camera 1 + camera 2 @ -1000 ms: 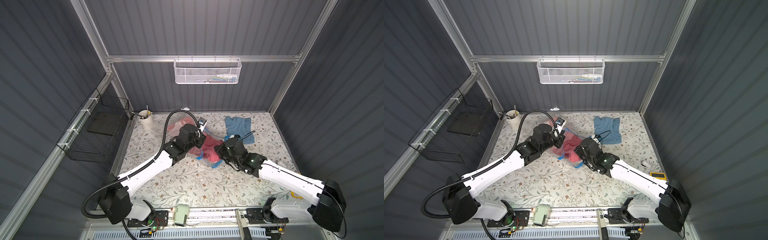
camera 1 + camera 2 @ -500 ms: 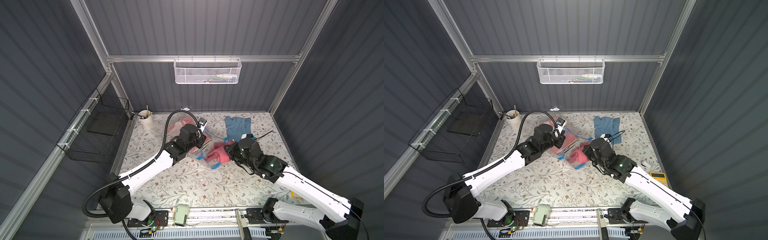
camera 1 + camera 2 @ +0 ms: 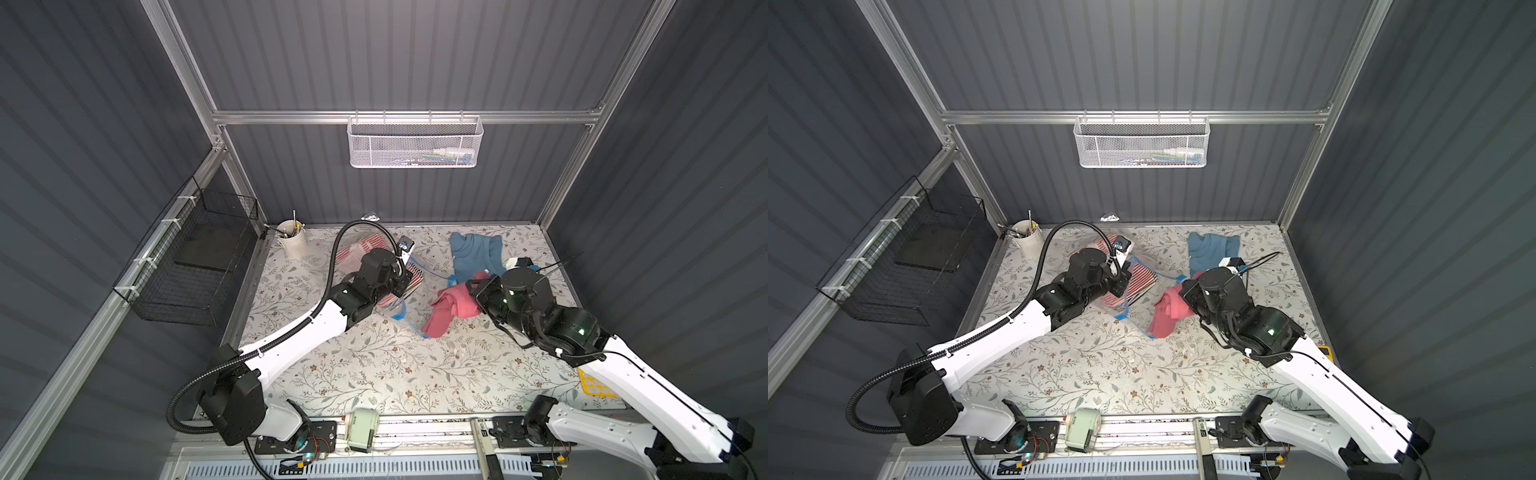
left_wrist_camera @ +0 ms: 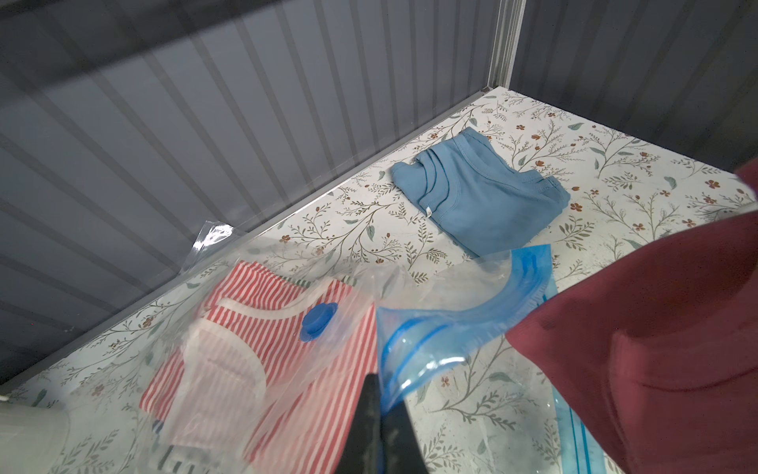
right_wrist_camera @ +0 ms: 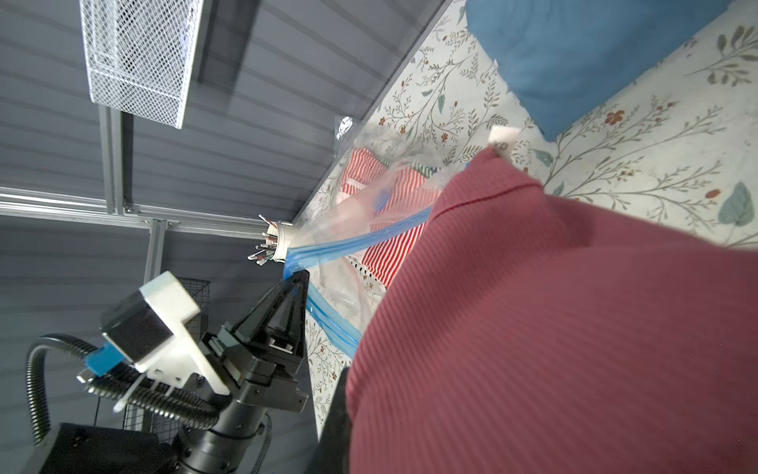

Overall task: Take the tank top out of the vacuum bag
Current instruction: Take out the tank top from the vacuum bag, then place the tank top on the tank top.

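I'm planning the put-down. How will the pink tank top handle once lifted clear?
Probably floppy: the pink tank top hangs in folds from the right gripper. Likely light, hanging from one pinch. Its ribbed knit probably won't slip.

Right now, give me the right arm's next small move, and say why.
Probably lift the top a little up and away from the bag. The right gripper is shut on one end and most of the top is out. Its other end lies on the zip strip at the mouth, which the left gripper pinches.
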